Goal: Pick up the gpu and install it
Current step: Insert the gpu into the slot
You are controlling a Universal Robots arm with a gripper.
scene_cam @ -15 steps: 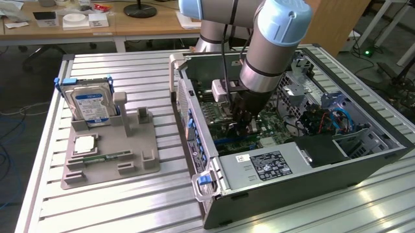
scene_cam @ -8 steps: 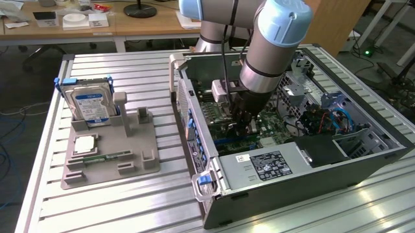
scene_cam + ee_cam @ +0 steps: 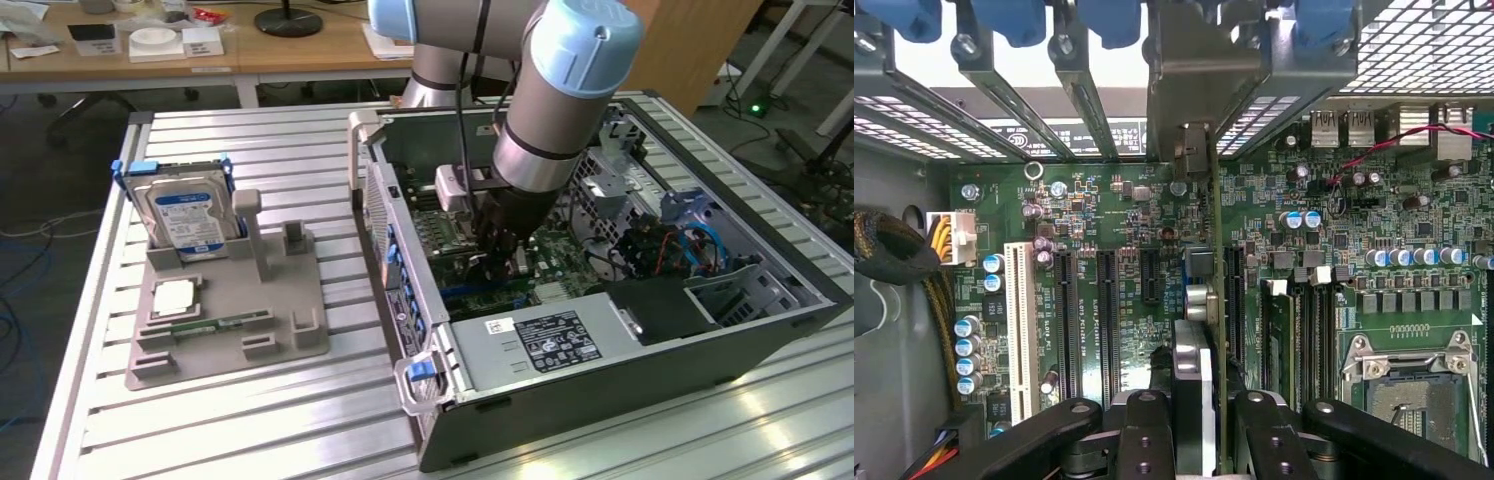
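The gripper (image 3: 1201, 432) is down inside the open case (image 3: 601, 400), its fingers (image 3: 1144, 435) closed partway on the gpu (image 3: 1194, 360), which it holds edge-on, pinched by its two faces. The card stands over the motherboard (image 3: 1104, 220) directly beyond the gripper, with its metal bracket (image 3: 1194, 90) reaching ahead to the case's rear wall. Whether the card's lower edge has entered a slot is hidden by the card itself.

The main risk is misalignment. Several black slots (image 3: 1109, 320) run parallel on either side of the gripper, and a card set slightly to one side of its slot would land on bare board or small components when pressed. The bracket is a second hazard: if it catches on the rear frame or on the neighbouring blue clips (image 3: 1014, 20), the far end would hang up while the near end goes down, seating the card crooked. The grip is narrow and near one end, so a downward push could pivot the card between the fingers. The memory slots (image 3: 1269, 340) just beside the gripper leave little room for sideways drift.
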